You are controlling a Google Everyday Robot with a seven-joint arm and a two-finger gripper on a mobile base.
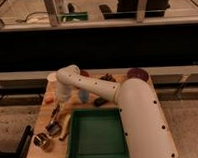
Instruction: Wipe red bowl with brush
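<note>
Near edge of the wooden tabletop (38,121): a green tray (98,149), with a round metal item (41,140) at the front left corner. Just left of the tray lies the brush (54,122), dark head nearest me and black handle pointing away, beside a banana.

Middle: the white arm (139,116) reaches across from the right and bends down. Its pincer (60,104) hangs over the far end of the brush handle. Whether it is released or clenched, I cannot tell. An orange carrot-like stick (48,100) lies just to its left.

Far edge: a white cup (52,77); the red bowl (85,73), largely hidden behind the arm's bend; and a dark purple bowl (137,74), well to the right.

Step in hand, as judged: securing the brush. Grip the handle squarely along its length and lift it straight up, clear of the banana. Then carry the head back to the red bowl, not the purple one.
</note>
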